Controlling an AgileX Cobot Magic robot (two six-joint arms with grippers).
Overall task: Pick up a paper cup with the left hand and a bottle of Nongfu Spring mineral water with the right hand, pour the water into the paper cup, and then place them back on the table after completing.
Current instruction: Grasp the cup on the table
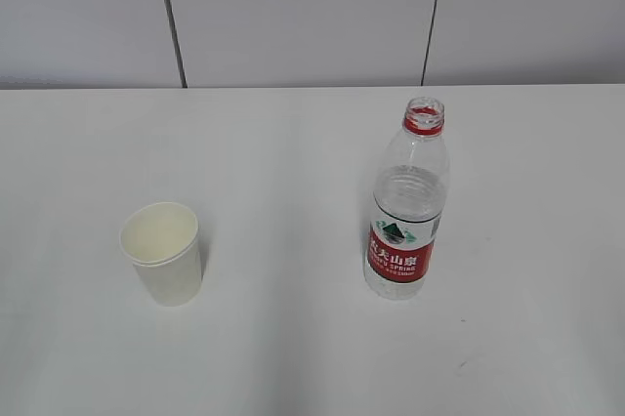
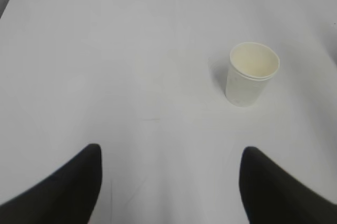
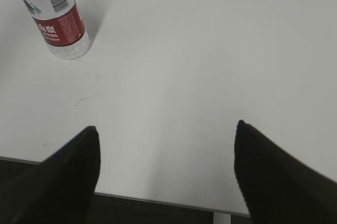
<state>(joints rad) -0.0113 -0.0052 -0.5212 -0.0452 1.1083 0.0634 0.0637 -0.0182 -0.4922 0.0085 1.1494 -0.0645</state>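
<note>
Exterior view: bottle (image 1: 405, 203) label (image 1: 398, 252) partly reads "SPRING".

paper cup (image 1: 163, 252): white, upright, on table (image 1: 293, 162) left | bottle (image 1: 405, 206): uncapped, upright, red label, right

Rear wall (image 1: 303, 11): pale grey panels, divided by two dark vertical seams. Dark floor (image 3: 158, 211) is seen past the worktop (image 3: 210, 50) edge.
</note>
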